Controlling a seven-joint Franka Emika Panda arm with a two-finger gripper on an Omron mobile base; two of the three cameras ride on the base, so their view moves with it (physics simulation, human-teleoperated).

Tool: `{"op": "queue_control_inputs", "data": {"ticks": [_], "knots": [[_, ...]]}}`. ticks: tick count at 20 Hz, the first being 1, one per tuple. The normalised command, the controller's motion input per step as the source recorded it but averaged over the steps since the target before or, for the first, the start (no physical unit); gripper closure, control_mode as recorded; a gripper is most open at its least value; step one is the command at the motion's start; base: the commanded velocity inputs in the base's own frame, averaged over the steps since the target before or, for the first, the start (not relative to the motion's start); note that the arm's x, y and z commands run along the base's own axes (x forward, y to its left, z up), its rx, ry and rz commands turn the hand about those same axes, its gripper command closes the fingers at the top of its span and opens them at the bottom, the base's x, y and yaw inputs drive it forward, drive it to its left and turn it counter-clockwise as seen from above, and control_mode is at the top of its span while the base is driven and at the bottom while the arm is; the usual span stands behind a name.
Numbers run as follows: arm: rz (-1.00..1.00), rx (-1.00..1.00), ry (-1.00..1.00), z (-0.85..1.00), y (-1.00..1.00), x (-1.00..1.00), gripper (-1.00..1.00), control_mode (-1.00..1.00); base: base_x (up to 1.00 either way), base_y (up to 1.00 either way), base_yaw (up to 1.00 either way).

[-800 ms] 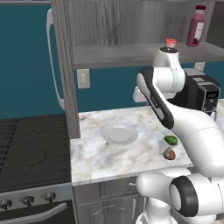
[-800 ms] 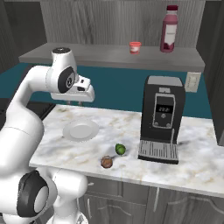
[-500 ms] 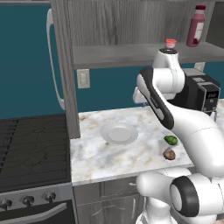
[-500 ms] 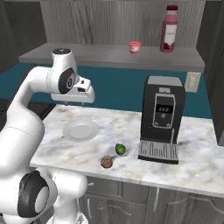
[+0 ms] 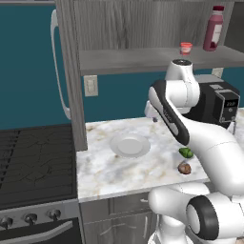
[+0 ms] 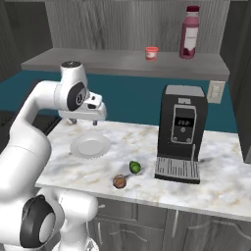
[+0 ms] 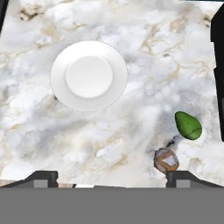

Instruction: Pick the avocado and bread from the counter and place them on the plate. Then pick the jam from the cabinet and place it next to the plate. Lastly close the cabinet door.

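The end effector [image 6: 83,121] hangs well above the marbled surface [image 6: 147,147], its jaws spread wide with nothing between them, pointing straight down. Almost directly beneath it, a touch toward the back wall, sits the round white plate [image 6: 90,146], bare on top. Off to its right and nearer the front edge lies the green avocado [image 6: 135,167], and just beside that, closer still to the edge, the brown bread [image 6: 119,182]; the two are near each other but not touching, and both are well apart from the plate. Looking down from the hand, the plate [image 7: 89,75] fills the upper left, the avocado [image 7: 188,125] and bread [image 7: 166,160] sit low on the right, the bread just by one dark fingertip [image 7: 183,177]. Further right of the end effector stands a black coffee machine [image 6: 180,134]. Up above it, in the open cabinet [image 5: 143,28], the small red jam [image 6: 151,53] rests on the shelf with a tall dark-red bottle [image 6: 189,33] near it. The cabinet door [image 5: 71,71] stands swung out, away on its left
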Motion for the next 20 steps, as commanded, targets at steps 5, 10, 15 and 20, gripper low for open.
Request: {"op": "queue_control_inputs", "data": {"ticks": [5,10,15,20], "knots": [[-0.04,0.00,0.02,-0.35,-0.12,-0.16,-1.00,-1.00,0.00,0.00,0.00],[-0.05,0.00,0.00,-0.30,-0.15,-0.18,-1.00,-1.00,0.00,0.00,0.00],[-0.05,0.00,0.00,-0.28,-0.16,-0.15,-1.00,-1.00,0.00,0.00,0.00],[-0.05,0.00,0.02,-0.31,-0.18,-0.03,-1.00,-1.00,0.00,0.00,0.00]]}}
